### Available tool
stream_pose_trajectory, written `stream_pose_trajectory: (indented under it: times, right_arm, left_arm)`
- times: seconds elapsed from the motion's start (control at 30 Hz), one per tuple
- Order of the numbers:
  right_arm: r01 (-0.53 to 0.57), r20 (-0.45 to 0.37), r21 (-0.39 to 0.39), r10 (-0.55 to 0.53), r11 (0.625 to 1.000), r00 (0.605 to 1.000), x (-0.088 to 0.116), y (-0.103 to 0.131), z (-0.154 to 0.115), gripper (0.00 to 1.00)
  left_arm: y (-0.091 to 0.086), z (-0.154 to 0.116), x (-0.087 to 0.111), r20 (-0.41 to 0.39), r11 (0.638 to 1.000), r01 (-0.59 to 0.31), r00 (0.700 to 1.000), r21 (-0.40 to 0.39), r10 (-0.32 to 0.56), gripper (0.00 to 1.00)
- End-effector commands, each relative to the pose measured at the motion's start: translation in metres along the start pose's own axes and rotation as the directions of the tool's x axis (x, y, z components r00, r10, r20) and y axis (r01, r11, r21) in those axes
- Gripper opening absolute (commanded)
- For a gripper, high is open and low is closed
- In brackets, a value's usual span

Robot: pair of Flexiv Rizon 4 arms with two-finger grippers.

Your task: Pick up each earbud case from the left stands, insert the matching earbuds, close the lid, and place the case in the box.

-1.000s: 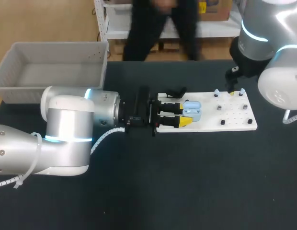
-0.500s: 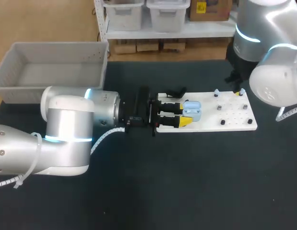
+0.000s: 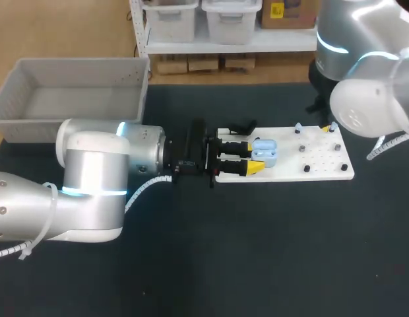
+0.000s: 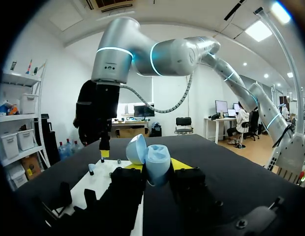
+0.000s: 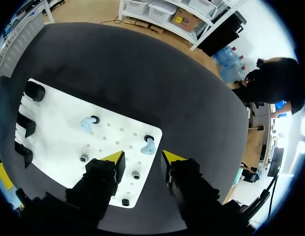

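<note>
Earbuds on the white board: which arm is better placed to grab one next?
Probably the right arm: its fingers stand open just above an earbud on the white board. The left fingers are shut on the open case.

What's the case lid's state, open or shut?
Open: the lid tilts back off the case held in the left gripper.

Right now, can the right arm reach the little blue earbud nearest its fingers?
Probably yes: the right gripper hangs open over the earbud on the white board, with nothing between them.
</note>
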State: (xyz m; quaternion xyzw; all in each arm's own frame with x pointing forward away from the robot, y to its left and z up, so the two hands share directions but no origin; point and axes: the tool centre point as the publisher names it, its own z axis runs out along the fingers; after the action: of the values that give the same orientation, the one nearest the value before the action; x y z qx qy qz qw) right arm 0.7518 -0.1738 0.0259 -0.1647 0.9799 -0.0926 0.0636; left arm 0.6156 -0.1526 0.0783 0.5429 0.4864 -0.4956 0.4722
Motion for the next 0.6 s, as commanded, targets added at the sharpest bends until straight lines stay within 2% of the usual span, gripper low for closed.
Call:
stream_pose_trajectory:
  times: [0.03,0.6]
  right_arm:
    - [-0.001,-0.007,-0.006,0.001,1.000,1.000,-0.0019,-0.0012,0.0037,0.45]
    - [-0.022,0.003,-0.009,0.022,1.000,1.000,-0.0061,-0.0016,0.0125,0.42]
  left_arm:
    - [-0.0015,-0.0001,0.0010,0.004,1.000,-0.004,1.000,-0.006,0.004,0.00]
    - [-0.0015,-0.0001,0.0010,0.004,1.000,-0.004,1.000,-0.006,0.004,0.00]
